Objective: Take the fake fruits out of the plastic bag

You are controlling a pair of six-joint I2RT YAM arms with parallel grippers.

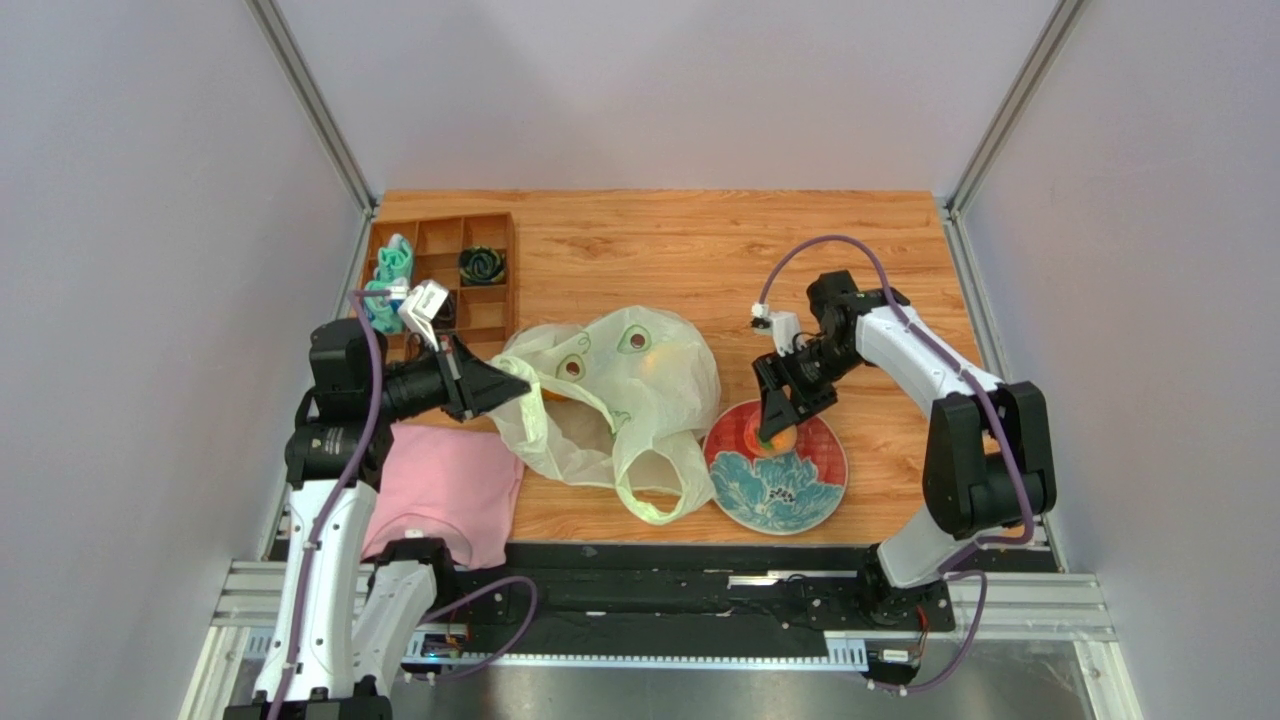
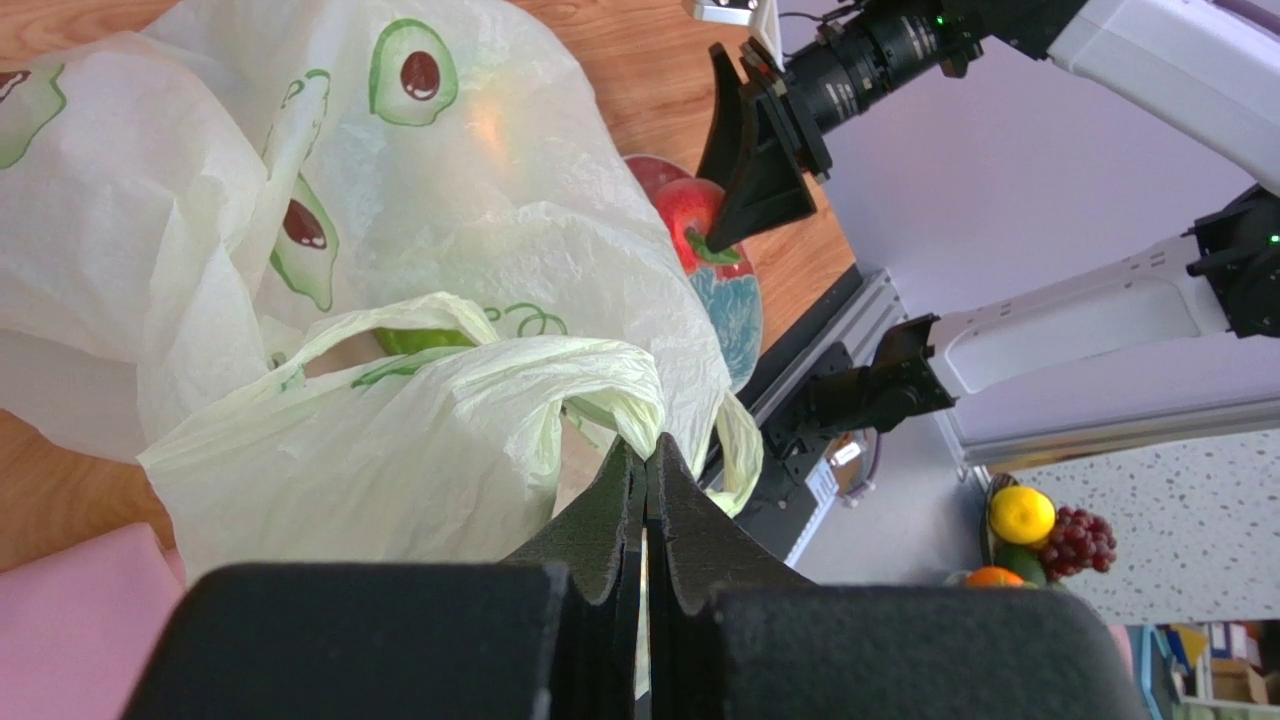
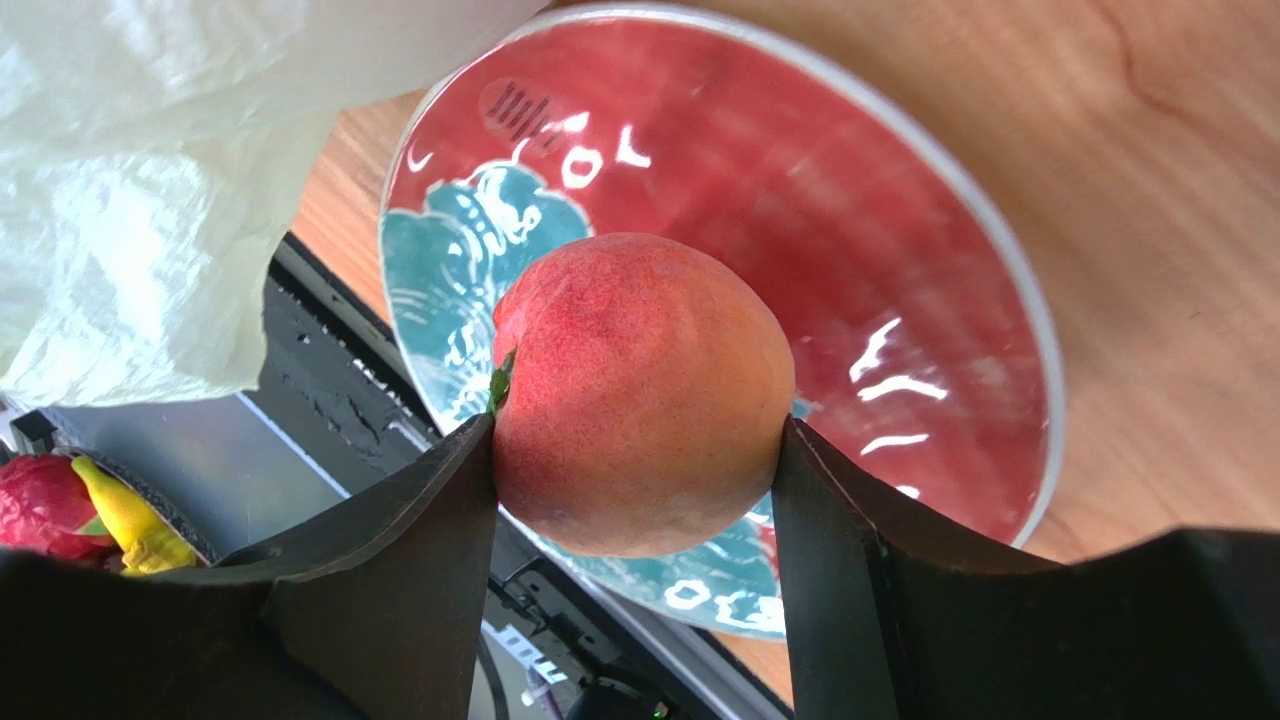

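Black wedge fingers of the right gripper stand apart and are clamped on a round, red-orange fake peach, one pad on each side at its widest girth. The peach hangs just over the round red-and-teal flower-patterned plate, and I cannot tell whether it touches the glaze. As a hollow plastic piece it is probably light and stiff, with a smooth skin that could roll out of a shallow pinch, so this grip across the middle looks sound.

At the other arm, the left gripper has its jaws pressed together on a fold at the mouth of the thin, translucent pale yellow-green plastic bag printed with halved avocados. The film is limp and slippery and looks easy to tear, so the rim or a handle loop is the place to hold it.

One green fake fruit shows inside the bag's mouth. The bag lies in the middle of the wooden table, between the plate and a pink cloth.
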